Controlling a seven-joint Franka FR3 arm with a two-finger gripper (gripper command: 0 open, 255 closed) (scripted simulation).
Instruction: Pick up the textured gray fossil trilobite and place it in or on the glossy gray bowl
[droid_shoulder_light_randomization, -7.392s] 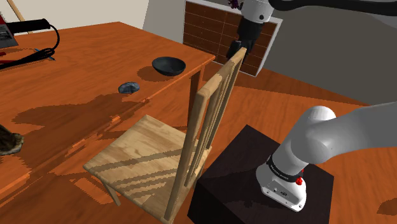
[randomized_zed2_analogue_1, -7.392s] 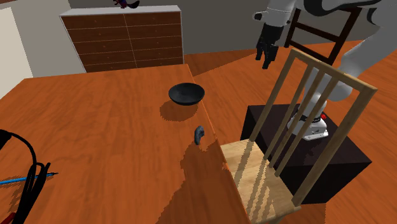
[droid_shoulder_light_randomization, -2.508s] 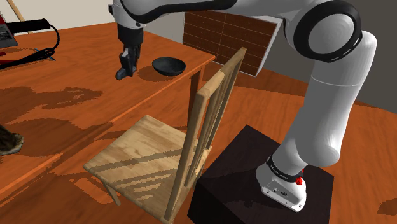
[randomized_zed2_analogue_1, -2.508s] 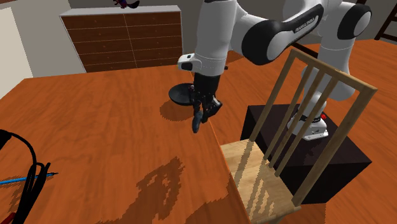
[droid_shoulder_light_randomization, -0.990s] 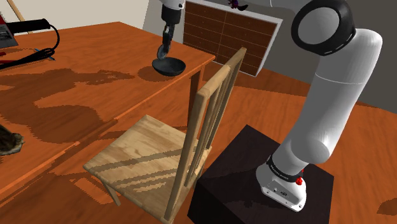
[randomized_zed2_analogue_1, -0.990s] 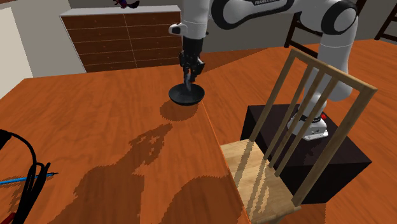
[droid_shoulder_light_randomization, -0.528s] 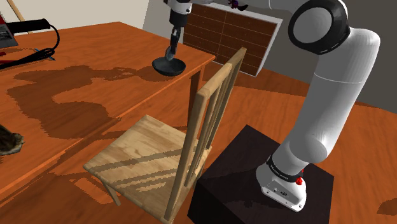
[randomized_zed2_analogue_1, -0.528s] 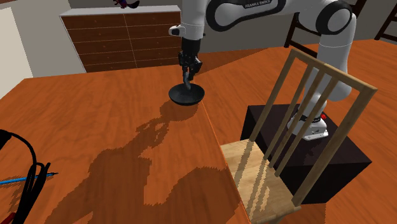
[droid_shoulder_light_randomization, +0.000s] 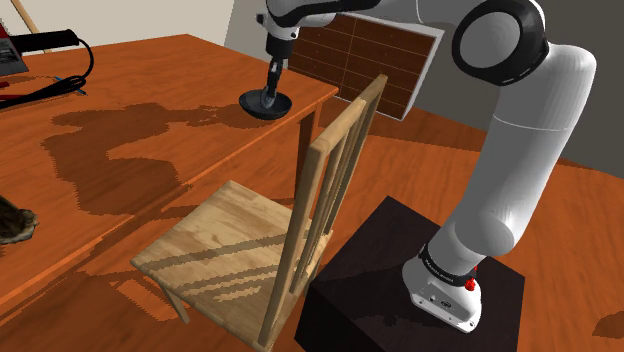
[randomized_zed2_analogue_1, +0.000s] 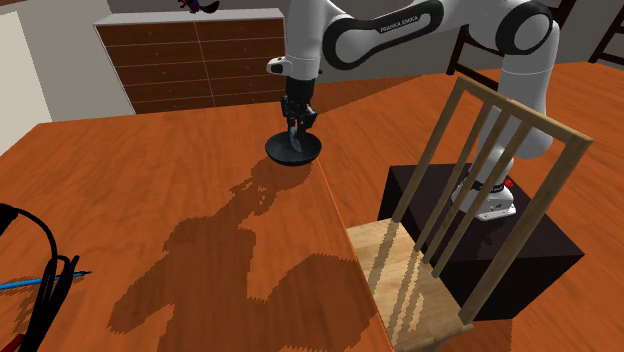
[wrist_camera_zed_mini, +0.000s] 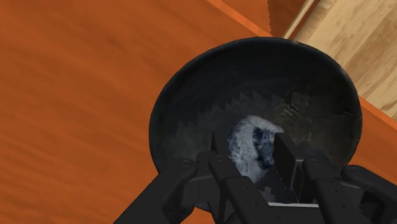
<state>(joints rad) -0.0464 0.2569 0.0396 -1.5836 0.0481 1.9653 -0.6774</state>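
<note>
In the shoulder view, the tool (droid_shoulder_light_randomization: 272, 88) is seen upright over the middle of the dark grey bowl (droid_shoulder_light_randomization: 248, 100), which rests on the desk (droid_shoulder_light_randomization: 150, 90).

In the second exterior view, the tool (randomized_zed2_analogue_1: 295, 133) is found with its tips inside the bowl (randomized_zed2_analogue_1: 272, 150), just above the bowl's floor.

In the wrist view, the mottled grey fossil trilobite (wrist_camera_zed_mini: 248, 146) is pinched between the fingers of the tool (wrist_camera_zed_mini: 254, 167), directly over the centre of the bowl (wrist_camera_zed_mini: 191, 95). A release is judged to be all that remains, since the drop falls straight inside the bowl's rim.
</note>
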